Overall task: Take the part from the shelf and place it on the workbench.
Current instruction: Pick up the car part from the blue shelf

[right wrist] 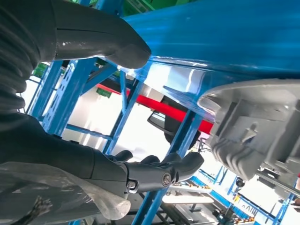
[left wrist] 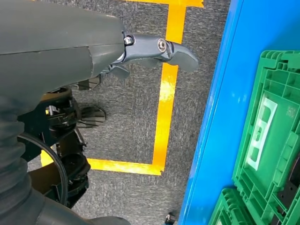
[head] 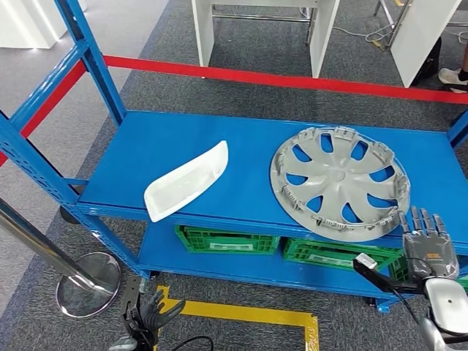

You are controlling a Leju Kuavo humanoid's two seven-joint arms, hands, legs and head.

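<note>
We saw hubcap (head: pixel 340 182) flat on shelf (head: pixel 248 157), round, no long axis. Right hand (head: pixel 429 245) just beside its rim, fingers extended & holding nothing; left hand (head: pixel 157 311) hung low, fingers loose, holding nothing.

The green crates (head: pixel 227 240) are largely hidden beneath the blue shelf (head: pixel 165 146); the hubcap (right wrist: pixel 254 126) is cut off at the frame edge in the right wrist view.

Even, bright overhead light is seen on the blue shelf (head: pixel 165 157), with soft shadows beneath it. Background beyond the shelf is overexposed in the right wrist view, slightly blurred.
</note>
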